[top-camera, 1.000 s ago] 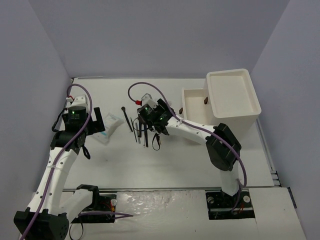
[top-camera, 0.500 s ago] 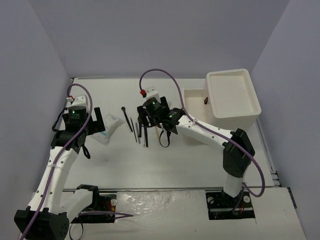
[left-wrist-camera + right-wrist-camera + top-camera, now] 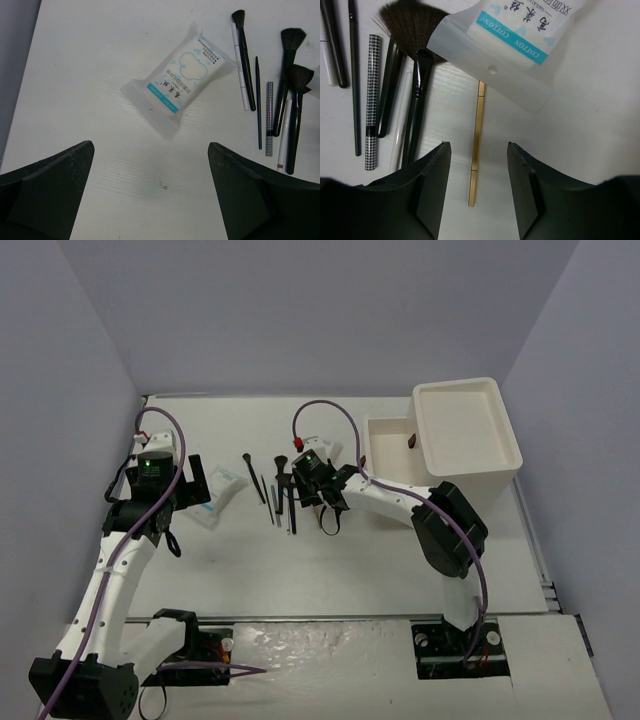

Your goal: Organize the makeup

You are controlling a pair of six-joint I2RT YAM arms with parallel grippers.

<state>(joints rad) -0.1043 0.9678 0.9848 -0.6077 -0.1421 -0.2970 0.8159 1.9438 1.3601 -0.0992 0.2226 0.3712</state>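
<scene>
A white flat packet with blue print [image 3: 181, 80] lies on the table [image 3: 330, 560], also seen from above [image 3: 218, 496]. My left gripper [image 3: 150, 195] is open and empty, hovering just short of it [image 3: 188, 496]. Thin black brushes and pencil-like sticks [image 3: 272, 496] lie in a row; they show at the right of the left wrist view [image 3: 287, 100] and the left of the right wrist view [image 3: 415, 85]. My right gripper [image 3: 477, 192] is open and straddles a thin gold stick [image 3: 477, 145], apart from it [image 3: 325, 510]. A second packet [image 3: 520, 45] lies just beyond, over the stick's far end.
A big white box [image 3: 468, 428] stands at the back right, with a drawer [image 3: 388, 440] pulled open toward the middle and a brown knob [image 3: 412, 439]. Grey walls close in the left, back and right sides.
</scene>
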